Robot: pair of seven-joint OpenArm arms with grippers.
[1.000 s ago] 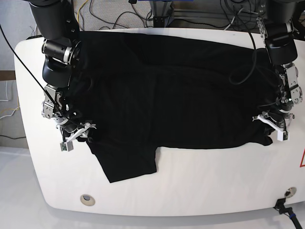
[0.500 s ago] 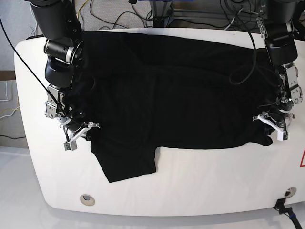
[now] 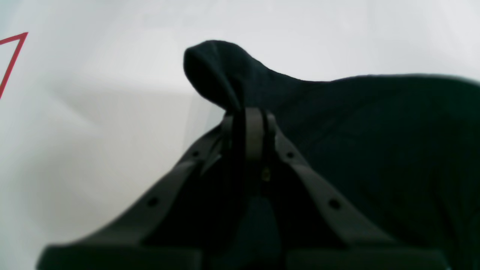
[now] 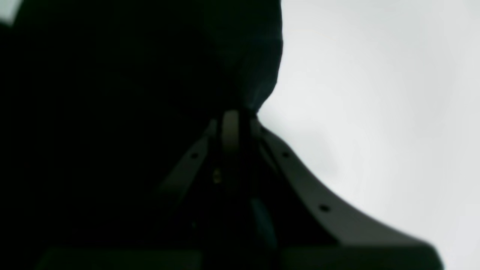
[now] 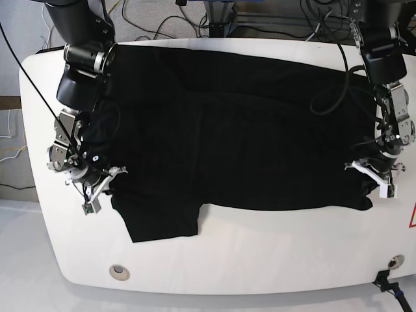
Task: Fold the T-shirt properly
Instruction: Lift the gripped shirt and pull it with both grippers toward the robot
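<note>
in the left wrist view the left gripper [image 3: 249, 112] pinches a hem fold of the t-shirt [image 3: 375, 131], the right wrist view shows the right gripper [image 4: 234, 114] clamped on limp cloth, and the base view has it spread over the white table [image 5: 260, 260], soft, light, best held by edges.

T-shirt [image 5: 227, 136] plain black all over, no print showing on the upward side. Table [image 5: 273, 253] under it glossy white; red outlined triangle mark [image 5: 412, 218] at the table's edge, right of the shirt. Black cables [image 5: 169, 19] past the table's far edge, one yellow wire [image 5: 116, 8] among them. Arms black with silver-grey joints; left gripper [image 5: 374, 177] and right gripper [image 5: 97, 188] have white fingers. Grey round insert [image 5: 119, 272] in the table's near corner.
</note>
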